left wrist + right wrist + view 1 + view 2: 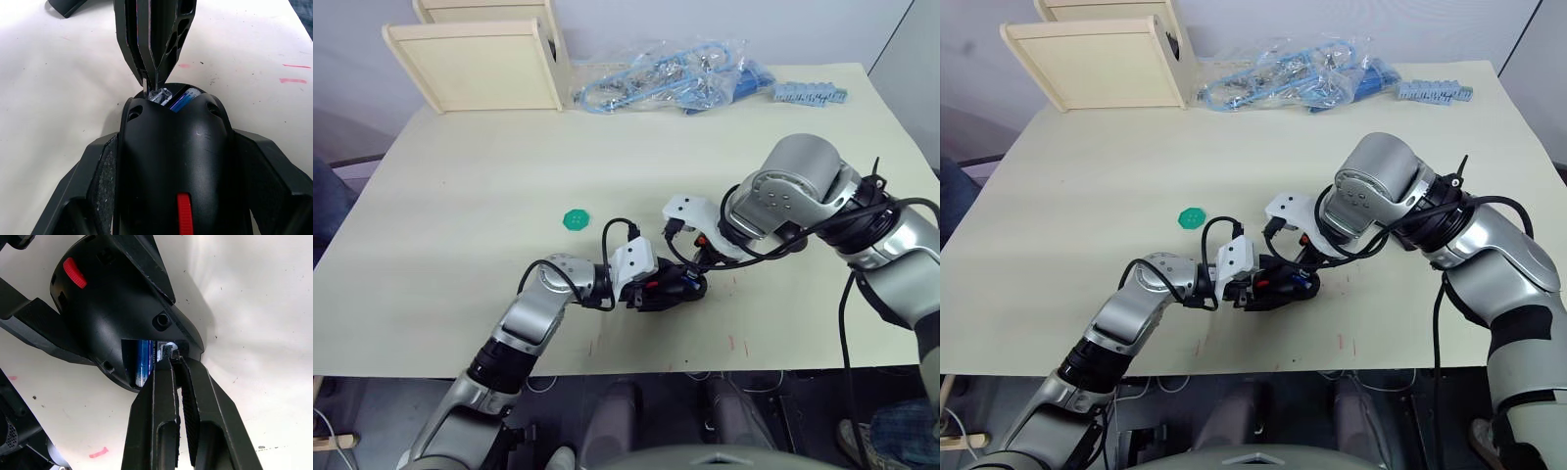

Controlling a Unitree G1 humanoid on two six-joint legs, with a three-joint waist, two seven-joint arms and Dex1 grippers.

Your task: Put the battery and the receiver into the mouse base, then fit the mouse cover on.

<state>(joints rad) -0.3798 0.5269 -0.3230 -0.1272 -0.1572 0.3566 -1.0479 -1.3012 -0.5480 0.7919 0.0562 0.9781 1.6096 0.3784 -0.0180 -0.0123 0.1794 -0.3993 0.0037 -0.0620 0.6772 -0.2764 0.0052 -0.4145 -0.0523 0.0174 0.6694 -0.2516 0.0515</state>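
Mouse base (171,161) sits near the desk's (460,215) front edge, clamped at both sides by the left end effector (171,196). Battery (142,363) lies in its open compartment. Right end effector (175,363), fingers nearly closed, pinches a small silver part at the compartment.

Bare table (460,215) spreads across the left and centre of the frame, broken by a small green disc (576,218). At lower centre the left gripper (641,289), right gripper (690,257) and mouse base (671,291) crowd together. Wooden trays (480,59) and plastic bags (666,73) block the upper edge.
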